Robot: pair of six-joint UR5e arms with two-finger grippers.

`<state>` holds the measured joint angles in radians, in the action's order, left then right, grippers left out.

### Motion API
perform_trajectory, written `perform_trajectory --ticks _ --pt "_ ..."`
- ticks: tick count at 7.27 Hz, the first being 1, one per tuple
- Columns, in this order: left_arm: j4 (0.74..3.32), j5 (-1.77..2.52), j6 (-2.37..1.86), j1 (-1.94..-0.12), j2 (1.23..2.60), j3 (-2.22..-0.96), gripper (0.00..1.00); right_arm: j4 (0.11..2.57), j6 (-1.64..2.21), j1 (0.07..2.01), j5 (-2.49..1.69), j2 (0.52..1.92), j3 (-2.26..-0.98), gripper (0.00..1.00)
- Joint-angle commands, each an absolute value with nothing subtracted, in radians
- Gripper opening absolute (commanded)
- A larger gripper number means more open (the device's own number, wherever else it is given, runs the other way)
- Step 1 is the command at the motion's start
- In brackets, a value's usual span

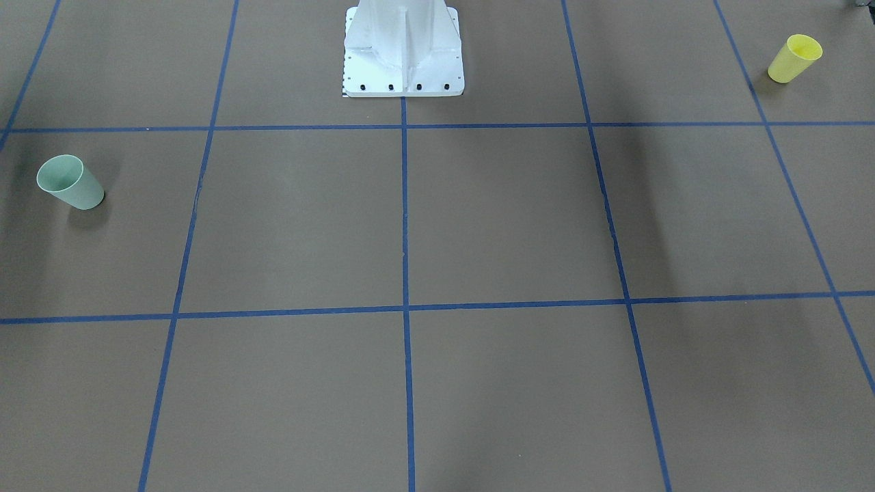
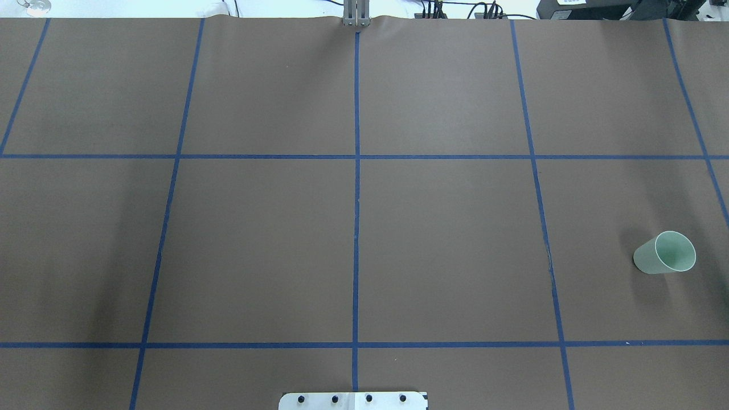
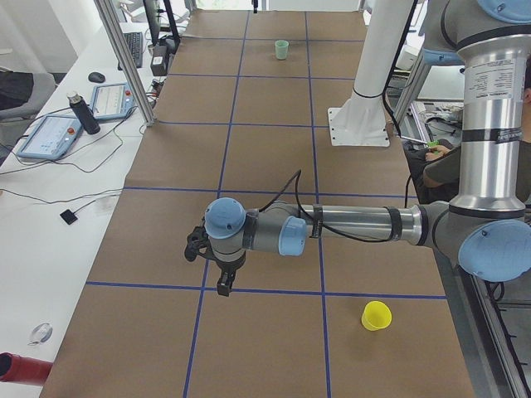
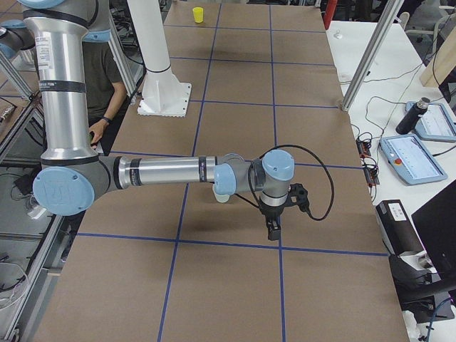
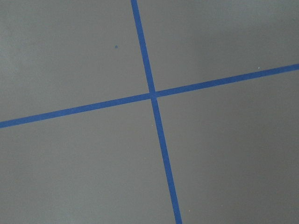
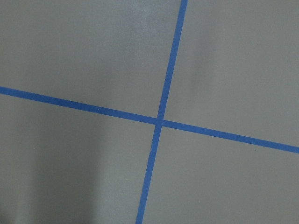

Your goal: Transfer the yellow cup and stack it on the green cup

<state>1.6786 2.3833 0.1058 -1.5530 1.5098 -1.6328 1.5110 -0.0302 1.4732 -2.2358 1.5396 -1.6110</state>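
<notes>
The yellow cup (image 1: pixel 795 58) stands upright near the table's corner on my left side; the exterior left view has this yellow cup (image 3: pixel 376 316) close to the camera. Upright on my right side is the green cup (image 2: pixel 665 253), also green cup (image 1: pixel 68 182). My left gripper (image 3: pixel 224 286) hangs over a tape crossing, well apart from the yellow cup. Over another crossing hangs my right gripper (image 4: pixel 273 231), with the green cup (image 4: pixel 221 196) partly hidden behind its forearm. Both grippers show only in side views, so I cannot tell open or shut. Both wrist views hold only brown paper and blue tape.
The white robot pedestal (image 1: pixel 403 61) stands at the table's middle edge. Blue tape lines divide the brown table cover (image 2: pixel 444 239) into squares. A side bench holds tablets and a dark bottle (image 3: pixel 83 112). A person (image 4: pixel 107 85) sits behind the pedestal.
</notes>
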Motion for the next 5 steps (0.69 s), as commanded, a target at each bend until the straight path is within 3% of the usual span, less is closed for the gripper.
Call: perform_trajectory --ticks 1,5 --pt "1.681 2.388 0.109 -1.552 1.505 -1.632 1.00 1.511 -0.029 1.473 -2.240 1.540 -1.609 1.00" --pt "1.692 2.390 0.114 -1.549 1.505 -1.634 1.00 1.509 -0.031 1.473 -2.241 1.540 -1.606 1.00"
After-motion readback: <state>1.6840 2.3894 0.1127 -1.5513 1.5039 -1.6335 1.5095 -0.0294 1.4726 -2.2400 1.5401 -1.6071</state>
